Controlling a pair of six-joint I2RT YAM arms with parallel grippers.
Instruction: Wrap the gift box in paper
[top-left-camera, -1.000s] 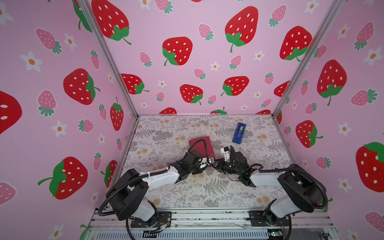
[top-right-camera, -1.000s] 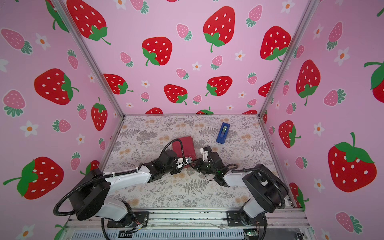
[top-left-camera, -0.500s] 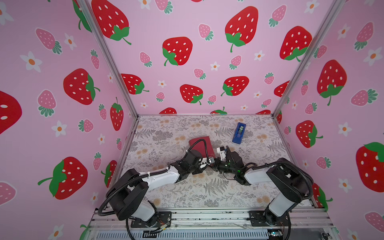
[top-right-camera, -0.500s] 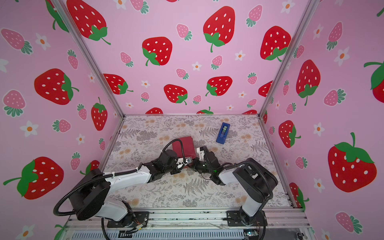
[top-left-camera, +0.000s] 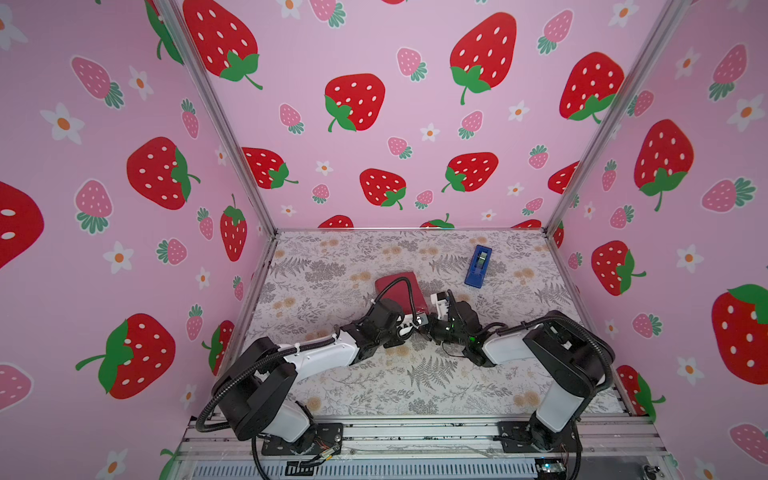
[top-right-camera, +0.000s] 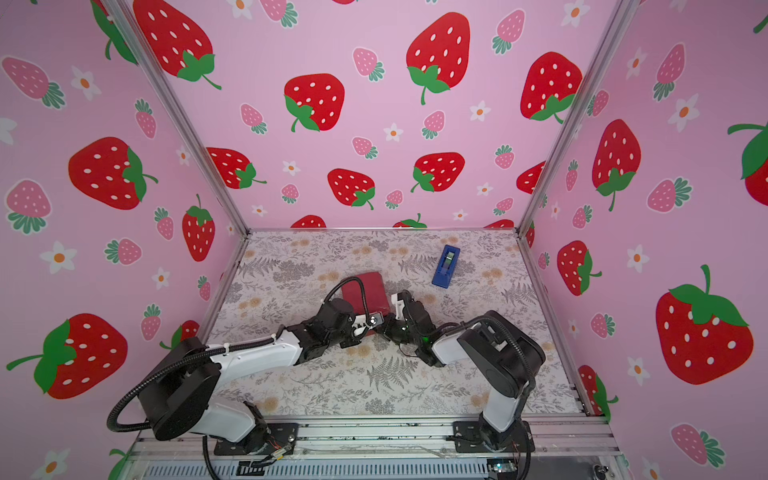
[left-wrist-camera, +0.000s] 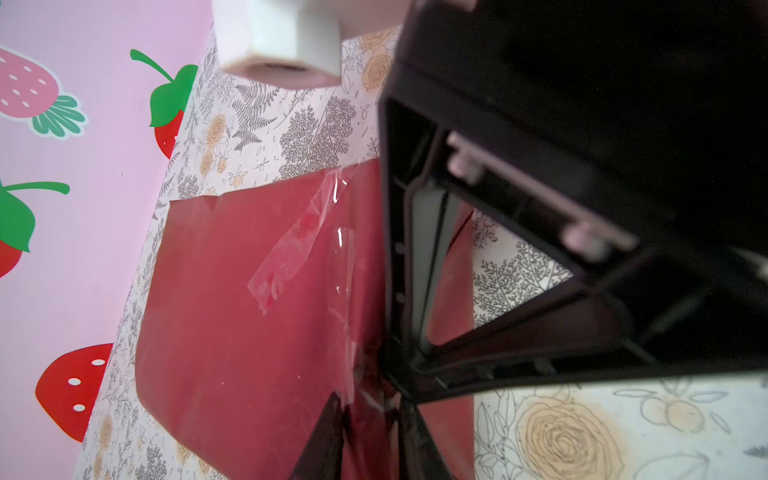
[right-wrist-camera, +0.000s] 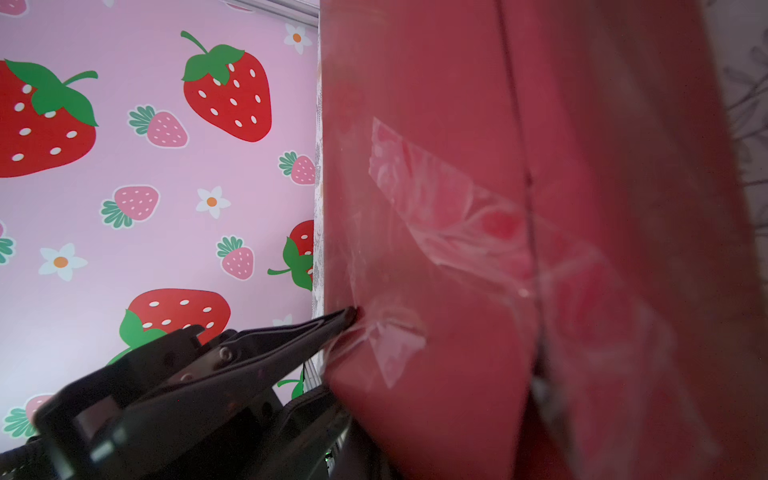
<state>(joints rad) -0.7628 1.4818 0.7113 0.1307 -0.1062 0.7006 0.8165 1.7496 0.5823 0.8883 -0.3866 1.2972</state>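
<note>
- Right claw (right-wrist-camera: 353, 314) is pressed together, its tip against a loose tape bit (right-wrist-camera: 392, 336) on the paper (top-right-camera: 376, 291). A harder push there may dent or tear the thin sheet.
- That tape bit may also stick to the right claw and lift off with it when it backs away, leaving this flap unfastened.
- Left claw (left-wrist-camera: 368, 405) looks clamped on a paper fold at the bundle's near side. A sideways pull could rip the fold or drag the whole bundle across the table (top-left-camera: 332, 257).
- Paper bundle lies mid-table, a little toward the back edge. No box shows anywhere, so it is presumably inside, and a corner of it could punch through if the paper is drawn too tight.
- One strip (left-wrist-camera: 291, 245) crosses the seam (right-wrist-camera: 528, 178), wrinkled and only partly bedded down. Tugging the paper on either side could peel it and let the seam gape.
- Both claws work almost touching at the same near edge of the bundle, so a small misjudged move may knock one into the other and jolt the fold loose.
- More tape means a reach to the dispenser (top-left-camera: 478, 266) near the back right corner, well apart from the bundle. Letting go for that reach could let the fold spring open.
</note>
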